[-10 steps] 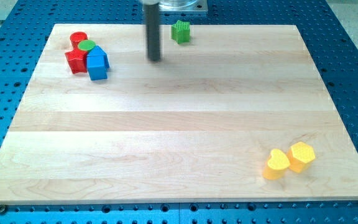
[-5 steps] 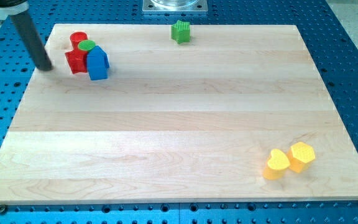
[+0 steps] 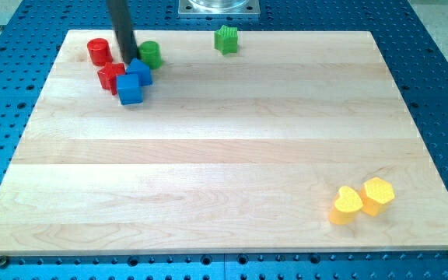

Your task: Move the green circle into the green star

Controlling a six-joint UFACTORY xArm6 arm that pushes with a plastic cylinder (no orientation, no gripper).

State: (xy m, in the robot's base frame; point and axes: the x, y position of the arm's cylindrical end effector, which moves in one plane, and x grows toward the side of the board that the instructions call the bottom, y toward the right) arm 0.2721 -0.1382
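Where my tip (image 3: pixel 127 59) stands, green circle (image 3: pixel 150 54) right, blue blocks (image 3: pixel 133 82) below; no pincer

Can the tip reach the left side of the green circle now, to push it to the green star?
Probably yes. My tip stands just left of the green circle, with nothing between them. The blue blocks lie just below it, and the way right to the green star looks free.
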